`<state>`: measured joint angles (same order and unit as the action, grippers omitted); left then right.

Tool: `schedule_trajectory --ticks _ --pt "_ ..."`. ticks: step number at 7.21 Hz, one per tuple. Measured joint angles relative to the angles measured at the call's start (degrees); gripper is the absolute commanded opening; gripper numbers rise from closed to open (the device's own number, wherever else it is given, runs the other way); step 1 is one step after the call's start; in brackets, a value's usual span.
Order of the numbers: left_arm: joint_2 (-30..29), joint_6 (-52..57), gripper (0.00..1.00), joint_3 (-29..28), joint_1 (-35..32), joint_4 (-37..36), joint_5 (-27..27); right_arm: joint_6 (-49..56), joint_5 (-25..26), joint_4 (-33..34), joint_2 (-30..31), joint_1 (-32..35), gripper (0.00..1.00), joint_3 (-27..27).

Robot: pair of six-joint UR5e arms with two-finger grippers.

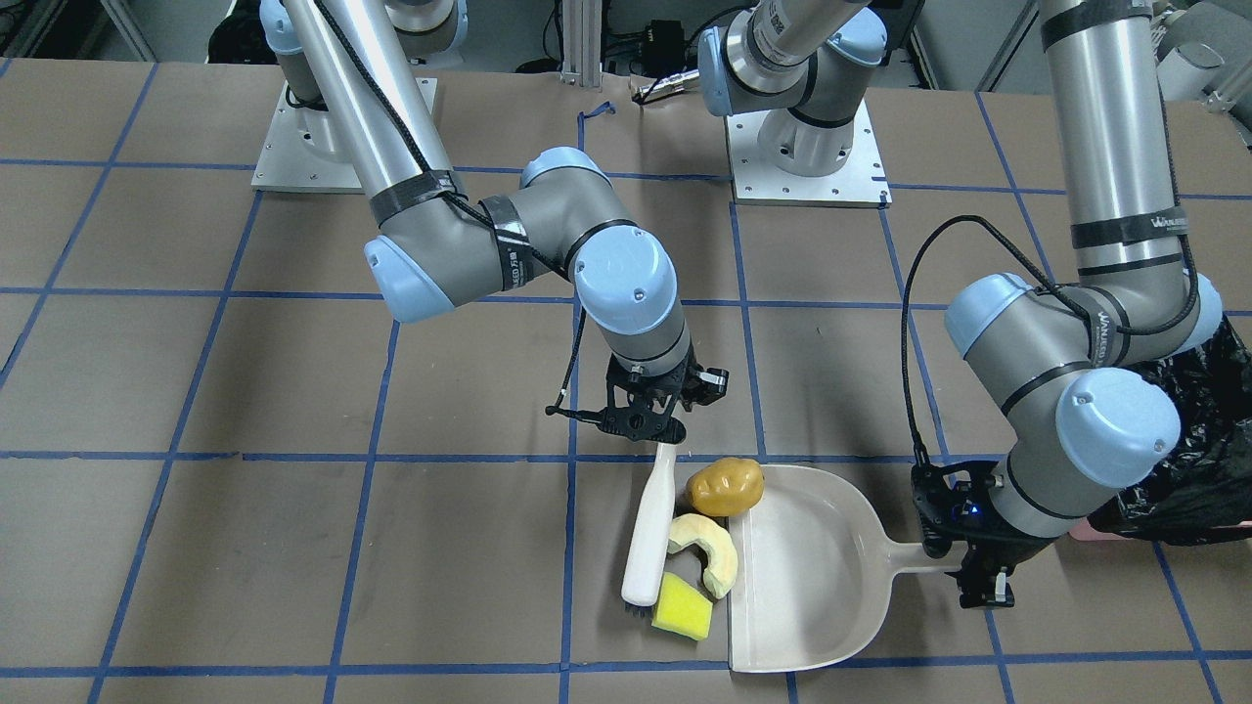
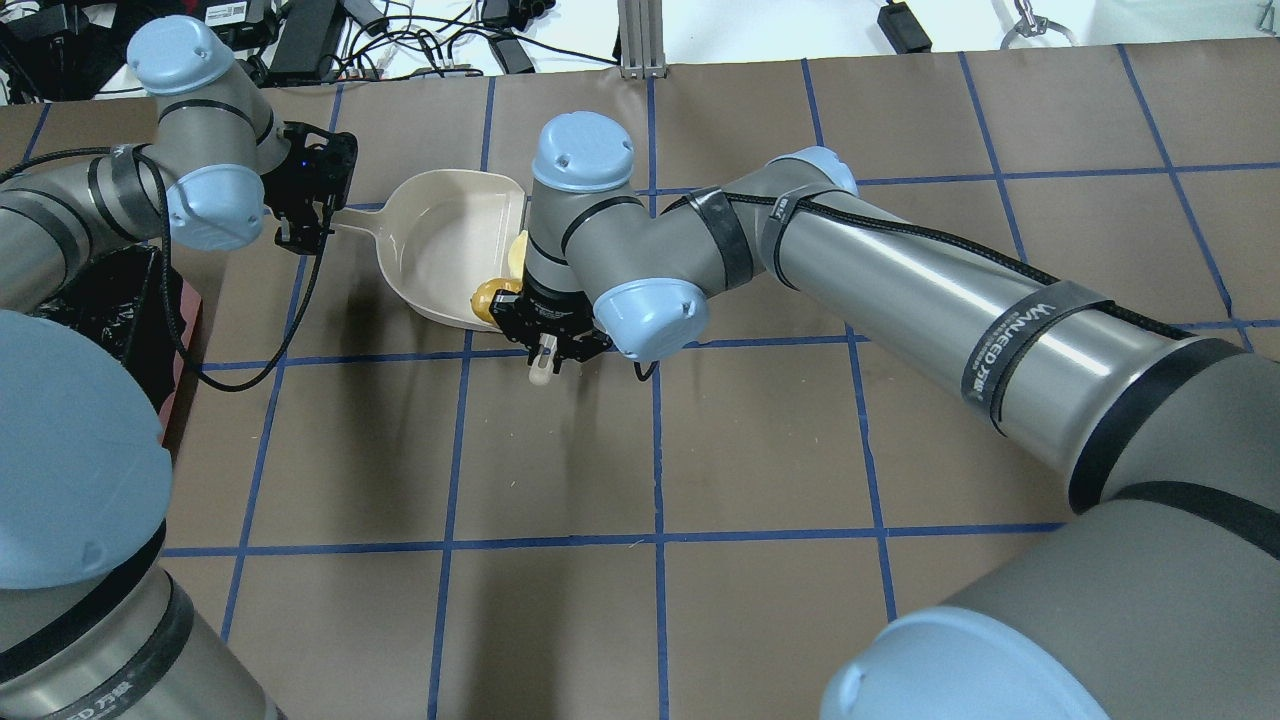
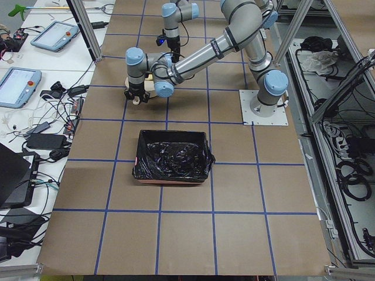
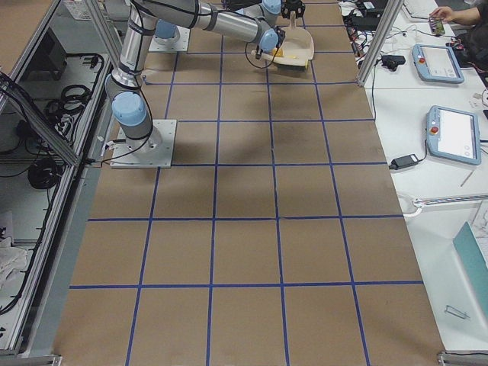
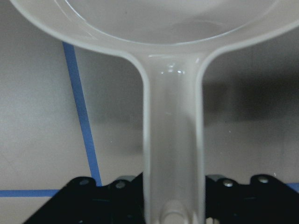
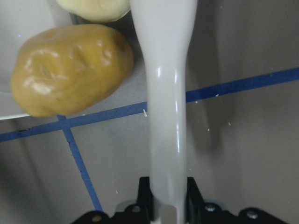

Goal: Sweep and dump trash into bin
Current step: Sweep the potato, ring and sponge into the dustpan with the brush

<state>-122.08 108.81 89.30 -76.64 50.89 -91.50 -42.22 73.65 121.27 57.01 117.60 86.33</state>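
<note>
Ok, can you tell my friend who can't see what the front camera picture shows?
The robot's right hand holds a white brush beside a potato, a pale slice and a yellow wedge, all at the mouth of a beige dustpan. Its left hand grips the dustpan's handle.

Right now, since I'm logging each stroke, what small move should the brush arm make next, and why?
Probably sweep the brush sideways toward the dustpan. The right end effector holds the brush beside the crescent slice and yellow sponge, which lie with the potato at the pan's open lip; the left end effector holds its handle, and none is fully inside.
</note>
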Motion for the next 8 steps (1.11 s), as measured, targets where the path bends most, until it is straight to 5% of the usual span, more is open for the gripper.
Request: schedule_trajectory --ticks 8 --pt "0.0 0.0 0.00 0.0 0.0 0.0 0.0 -9.3 -1.2 0.0 -5.8 5.2 0.00 -11.1"
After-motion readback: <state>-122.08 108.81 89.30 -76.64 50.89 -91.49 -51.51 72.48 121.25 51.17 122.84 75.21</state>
